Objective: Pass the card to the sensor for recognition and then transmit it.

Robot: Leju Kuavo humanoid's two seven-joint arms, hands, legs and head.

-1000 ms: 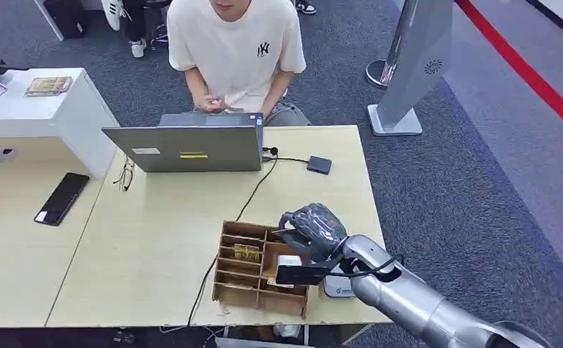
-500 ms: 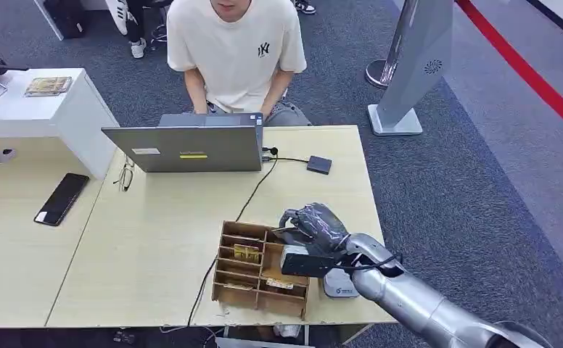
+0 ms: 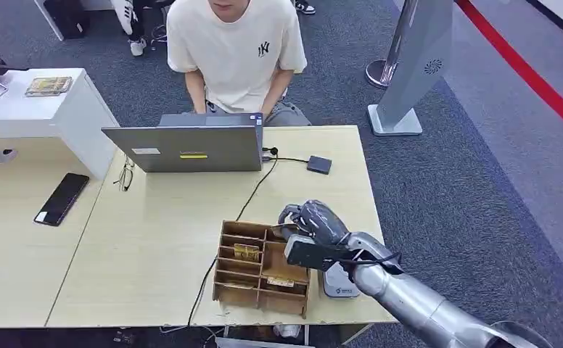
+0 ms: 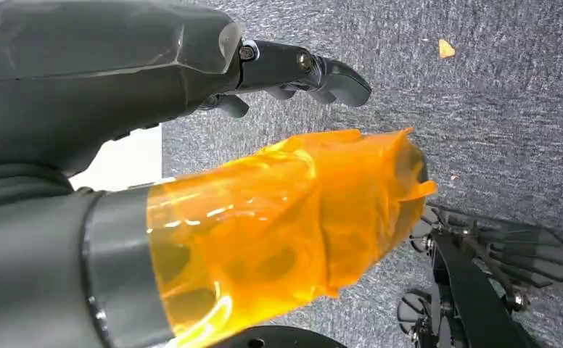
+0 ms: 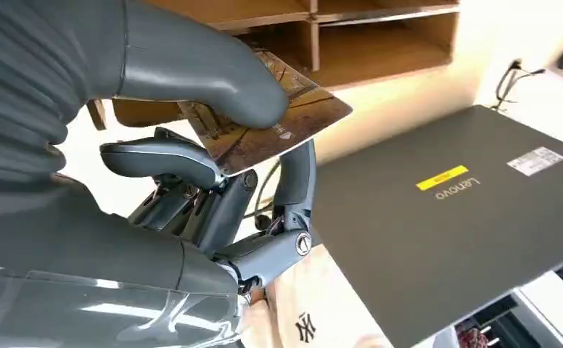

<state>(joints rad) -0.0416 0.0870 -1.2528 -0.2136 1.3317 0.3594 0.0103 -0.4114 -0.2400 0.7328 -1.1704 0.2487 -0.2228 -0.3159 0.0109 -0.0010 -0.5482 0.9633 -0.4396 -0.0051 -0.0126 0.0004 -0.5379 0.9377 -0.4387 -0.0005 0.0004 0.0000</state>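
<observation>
The right arm point(image 3: 409, 301) is a silver metal tube with a black cable looped near its wrist. Its grey, plastic-wrapped right hand point(image 3: 315, 225) has dark fingers point(image 5: 162, 156) with small silver screws. The left hand point(image 4: 119, 87) has an orange-film-wrapped thumb point(image 4: 286, 210).

place: office, possibly a reception or demo area | floor: grey carpet point(image 3: 445, 196) with a red barrier belt above it | furniture: light wood desks point(image 3: 155, 239), white cabinet point(image 3: 68, 116) | gear: laptop point(image 3: 184, 148), phone point(image 3: 62, 197), a person point(image 3: 235, 51) seated behind the laptop | grey standing kiosk point(image 3: 413, 65)
</observation>
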